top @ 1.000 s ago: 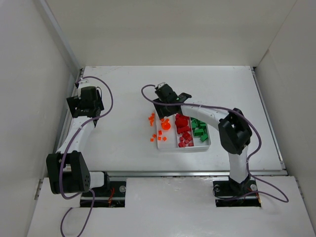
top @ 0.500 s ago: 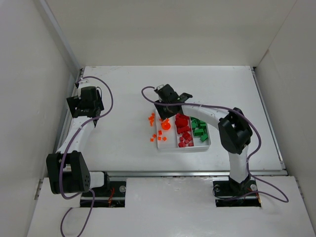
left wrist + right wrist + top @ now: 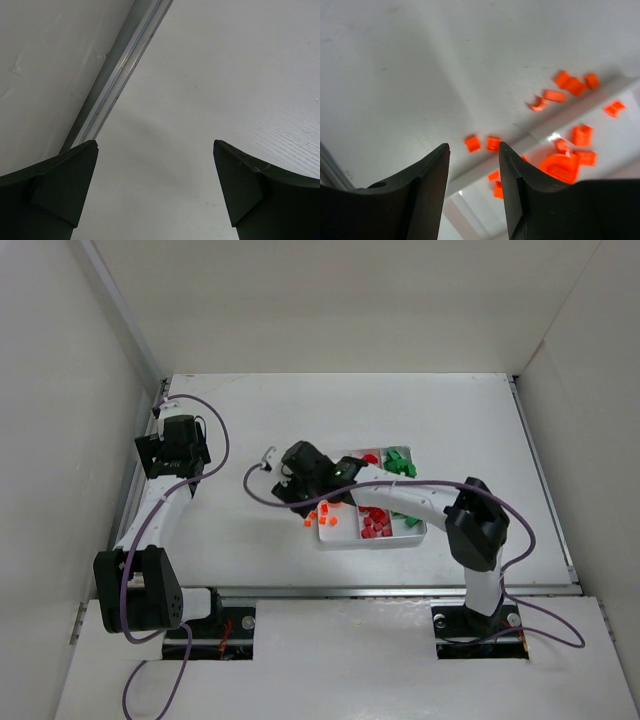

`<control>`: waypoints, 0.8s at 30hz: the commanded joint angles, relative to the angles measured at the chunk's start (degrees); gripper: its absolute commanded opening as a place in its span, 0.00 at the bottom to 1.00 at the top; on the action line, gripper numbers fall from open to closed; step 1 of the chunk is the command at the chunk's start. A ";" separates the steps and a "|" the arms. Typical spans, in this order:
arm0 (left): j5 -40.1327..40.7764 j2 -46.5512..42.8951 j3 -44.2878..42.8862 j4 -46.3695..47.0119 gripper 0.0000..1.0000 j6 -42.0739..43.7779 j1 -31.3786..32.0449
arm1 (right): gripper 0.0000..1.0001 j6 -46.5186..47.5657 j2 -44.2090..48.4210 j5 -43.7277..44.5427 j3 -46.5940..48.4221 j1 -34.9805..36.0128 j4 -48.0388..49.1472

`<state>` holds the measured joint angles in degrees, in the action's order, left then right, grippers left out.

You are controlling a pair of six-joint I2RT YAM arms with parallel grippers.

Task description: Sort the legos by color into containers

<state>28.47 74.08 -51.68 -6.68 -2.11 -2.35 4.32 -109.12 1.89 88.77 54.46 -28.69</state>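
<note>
Orange strays beside the tray, right gripper above them

Loose orange legos (image 3: 472, 143) lie on the table (image 3: 470, 420) just beside the left wall of the white tray (image 3: 421, 534). More orange pieces sit inside its left compartment. Red legos (image 3: 376, 526) fill the near part of the middle compartment, and green legos (image 3: 401, 464) are heaped toward the far right end.

The right gripper (image 3: 473, 155) hangs over the strays on the tray's left side, its fingers parted by a narrow gap with nothing between them. The left gripper (image 3: 155, 150) is well apart at the far left, spread wide and empty over bare table beside a metal rail (image 3: 125, 70).

These bricks look very light, stiff and smooth, so a nudge would likely send one skittering. The best hold is probably one brick at a time, pinched across two flat opposite sides from straight above. Neighbours that touch may lift or scatter with it.
</note>
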 commanded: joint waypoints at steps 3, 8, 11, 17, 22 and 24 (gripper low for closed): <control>0.18 -0.87 0.53 0.88 1.00 0.18 -0.20 | 0.47 6.93 -5.48 -6.20 2.28 3.11 -3.30; 0.18 -0.87 0.53 0.88 1.00 0.18 -0.20 | 0.50 8.07 -8.12 -6.72 2.28 3.11 -3.30; -0.34 -0.87 0.53 0.88 1.00 0.18 -0.20 | 0.52 8.69 -11.02 -6.72 5.00 3.11 -4.62; -0.34 -0.87 1.06 0.88 1.00 0.18 -0.20 | 0.49 8.16 -12.26 -4.70 4.93 3.11 -5.76; -0.34 -0.87 1.06 0.88 1.00 0.18 -0.20 | 0.41 7.64 -12.26 -4.09 3.78 3.63 -6.29; -0.34 -0.87 1.06 0.88 1.00 0.18 -0.20 | 0.38 7.64 -12.26 -3.56 3.16 3.64 -6.91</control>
<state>28.03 74.08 -51.09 -6.72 -2.00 -2.35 11.84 -121.54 -2.72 91.79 57.47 -34.57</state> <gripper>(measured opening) 0.997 0.386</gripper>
